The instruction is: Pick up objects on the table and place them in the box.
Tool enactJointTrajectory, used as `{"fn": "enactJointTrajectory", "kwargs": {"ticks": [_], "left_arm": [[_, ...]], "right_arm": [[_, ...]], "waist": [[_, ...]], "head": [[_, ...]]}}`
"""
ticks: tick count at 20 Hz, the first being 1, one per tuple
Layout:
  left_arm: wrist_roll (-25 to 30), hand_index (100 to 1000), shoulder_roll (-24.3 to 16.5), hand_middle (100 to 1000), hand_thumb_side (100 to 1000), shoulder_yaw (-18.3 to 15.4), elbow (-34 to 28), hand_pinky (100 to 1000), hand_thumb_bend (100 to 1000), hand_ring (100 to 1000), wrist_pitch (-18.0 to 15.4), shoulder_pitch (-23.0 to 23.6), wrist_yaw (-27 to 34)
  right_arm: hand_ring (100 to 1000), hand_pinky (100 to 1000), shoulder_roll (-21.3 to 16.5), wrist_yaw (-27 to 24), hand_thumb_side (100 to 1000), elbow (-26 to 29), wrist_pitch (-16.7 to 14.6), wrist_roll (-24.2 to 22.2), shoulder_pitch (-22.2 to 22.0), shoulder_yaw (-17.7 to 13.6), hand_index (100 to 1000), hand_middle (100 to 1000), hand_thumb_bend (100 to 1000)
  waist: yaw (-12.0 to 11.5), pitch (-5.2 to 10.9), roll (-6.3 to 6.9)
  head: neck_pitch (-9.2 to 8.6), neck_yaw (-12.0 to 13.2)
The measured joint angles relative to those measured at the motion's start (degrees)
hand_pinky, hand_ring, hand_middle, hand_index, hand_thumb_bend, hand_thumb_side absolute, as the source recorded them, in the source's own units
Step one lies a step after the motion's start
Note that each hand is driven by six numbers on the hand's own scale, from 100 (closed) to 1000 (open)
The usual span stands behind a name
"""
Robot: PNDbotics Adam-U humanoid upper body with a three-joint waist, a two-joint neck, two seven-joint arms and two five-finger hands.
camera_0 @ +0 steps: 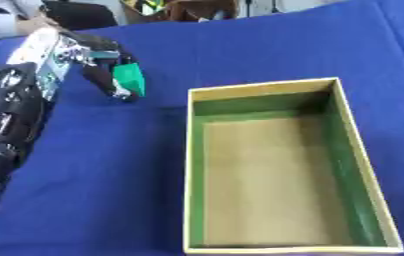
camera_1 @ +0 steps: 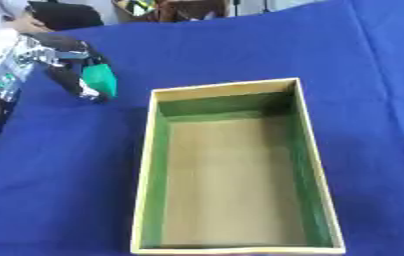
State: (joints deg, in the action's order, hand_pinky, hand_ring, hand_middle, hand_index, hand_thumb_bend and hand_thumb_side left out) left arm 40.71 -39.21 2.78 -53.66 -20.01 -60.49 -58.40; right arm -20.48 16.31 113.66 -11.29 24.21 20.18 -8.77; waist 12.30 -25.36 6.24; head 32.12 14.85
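Observation:
A green block (camera_0: 130,78) is held in my left hand (camera_0: 109,67), whose fingers curl round it at the upper left, just above the blue cloth. The hand is to the left of the far left corner of the box (camera_0: 191,150), a rectangular open box with yellow rims, green inner walls and a bare tan floor. My left arm runs down the left edge of the view. Nothing lies inside the box. My right hand shows in neither view.
A blue cloth (camera_0: 109,190) covers the whole table. Dark objects and a person's sleeve (camera_0: 0,22) lie beyond the far edge at the top left. The box takes up the middle and right.

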Motion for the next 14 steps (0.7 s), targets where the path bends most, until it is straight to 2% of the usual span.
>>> {"fn": "enactJointTrajectory", "kwargs": {"ticks": [3,4,7,9,12,13,14], "left_arm": [[-0.12,901,0.0,719,562,0.0,-0.03,415,294,615,0.13,0.0,-0.32],[-0.24,881,0.0,698,526,0.0,-0.02,374,224,582,0.2,0.01,-0.48],[-1.46,785,0.01,609,530,-0.02,-0.02,288,108,512,0.47,0.12,-0.63],[-2.9,704,0.01,533,551,-0.04,-0.02,242,100,479,0.66,0.42,-0.63],[-5.63,609,0.01,467,572,-0.08,0.0,178,100,426,1.09,0.67,-0.72],[-6.65,584,0.02,451,540,-0.08,0.0,167,100,422,1.29,0.77,-0.79],[-7.64,557,0.04,435,463,-0.08,0.0,155,100,416,1.51,0.88,-0.89]], "right_arm": [[815,743,0.0,-0.13,870,0.0,0.0,-0.01,0.0,0.0,773,671,100],[815,744,0.0,-0.16,869,0.0,0.0,-0.01,0.0,0.0,773,671,100],[816,744,0.0,-0.3,868,0.0,0.0,-0.01,0.0,-0.01,773,671,100],[816,744,0.0,-0.31,867,0.0,0.0,-0.01,0.0,-0.01,773,671,100],[817,744,0.0,-0.32,865,0.0,0.02,-0.02,-0.01,-0.01,774,671,100],[817,744,0.0,-0.32,865,0.0,0.03,-0.03,-0.02,-0.02,774,671,100],[816,744,0.0,-0.32,865,0.0,0.05,-0.06,-0.04,-0.02,774,671,100]], "waist": [[0.08,-0.05,0.1],[0.16,-0.08,0.17],[0.26,-0.12,0.25],[0.26,-0.13,0.31],[0.24,-0.13,0.31],[0.24,-0.13,0.31],[0.23,-0.13,0.31]], "head": [[0.0,0.17],[0.0,0.2],[0.0,0.22],[0.0,0.22],[0.02,0.23],[0.03,0.23],[0.05,0.24]]}}
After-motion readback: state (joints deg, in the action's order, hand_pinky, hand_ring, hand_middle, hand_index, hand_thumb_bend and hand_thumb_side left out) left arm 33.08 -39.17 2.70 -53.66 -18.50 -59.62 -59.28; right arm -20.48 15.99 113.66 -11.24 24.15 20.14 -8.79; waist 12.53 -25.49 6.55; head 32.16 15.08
